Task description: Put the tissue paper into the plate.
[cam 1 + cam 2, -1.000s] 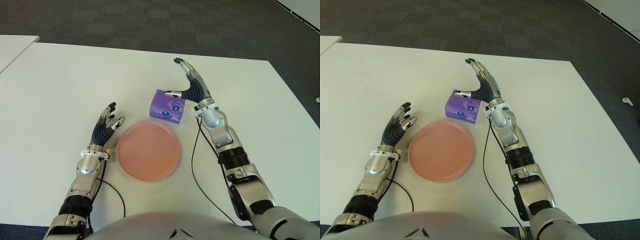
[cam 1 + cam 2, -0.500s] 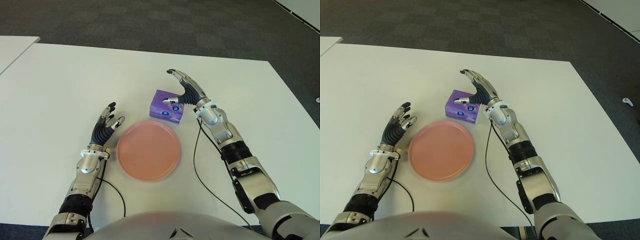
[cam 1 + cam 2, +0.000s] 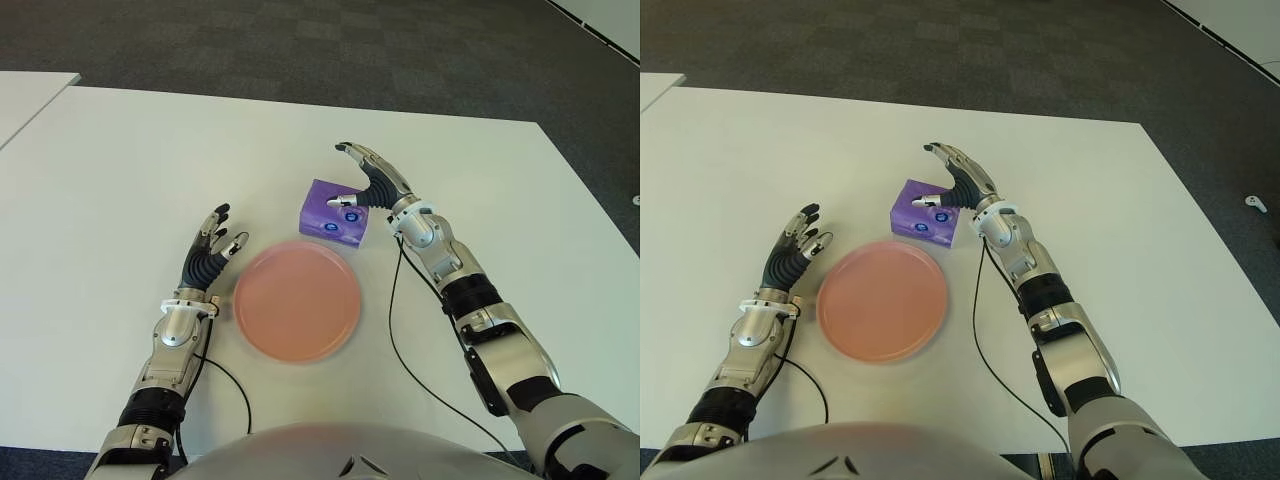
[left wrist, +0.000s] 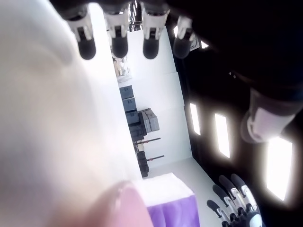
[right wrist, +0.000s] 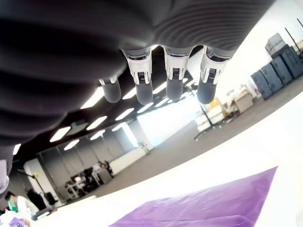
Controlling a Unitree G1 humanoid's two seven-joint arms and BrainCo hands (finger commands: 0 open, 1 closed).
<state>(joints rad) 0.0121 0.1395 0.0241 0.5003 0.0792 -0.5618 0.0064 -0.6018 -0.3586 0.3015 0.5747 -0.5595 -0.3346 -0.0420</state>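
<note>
A purple tissue pack (image 3: 335,211) lies on the white table (image 3: 120,170), just beyond the far right rim of the round pink plate (image 3: 297,300). My right hand (image 3: 372,185) is open and hovers at the pack's right side, its long fingers (image 3: 362,160) reaching over the pack and the thumb tip close to its top. In the right wrist view the purple pack (image 5: 203,208) lies under the straight fingers (image 5: 174,80), apart from them. My left hand (image 3: 210,252) is open, beside the plate on its left.
The table's far edge meets dark carpet (image 3: 300,40). A second white table corner (image 3: 30,95) shows at the far left. A black cable (image 3: 395,330) runs along my right forearm across the table.
My right hand has tipped down and leftward from beside the pack, so its fingers now reach over the pack. The pack, plate and left hand have not moved.
</note>
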